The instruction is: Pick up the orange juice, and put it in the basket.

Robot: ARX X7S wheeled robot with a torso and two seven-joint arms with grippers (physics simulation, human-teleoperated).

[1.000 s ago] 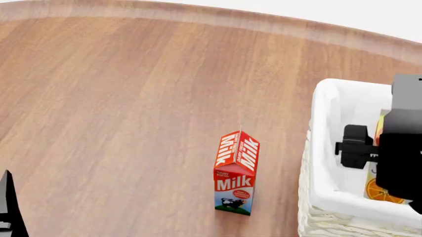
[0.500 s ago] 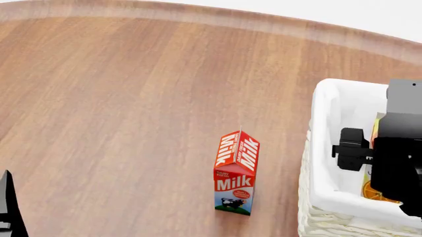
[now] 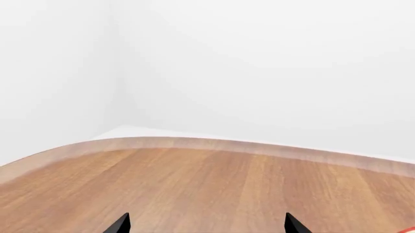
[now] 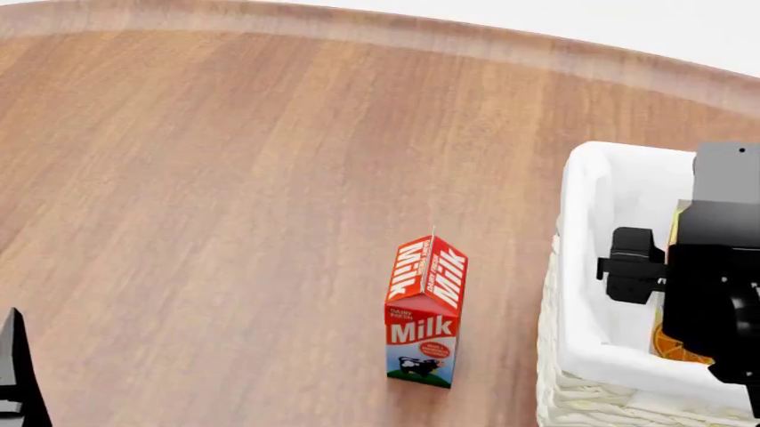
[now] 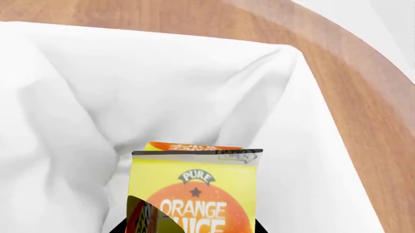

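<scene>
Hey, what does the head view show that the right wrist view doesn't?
Only the head view shows the Milk carton standing on the table, the basket's woven outer wall, and the right arm over the basket. Only the right wrist view shows the orange juice's lettering, held in the right pincer over the white lining. Both show the basket, the table, and some of the orange juice.
</scene>
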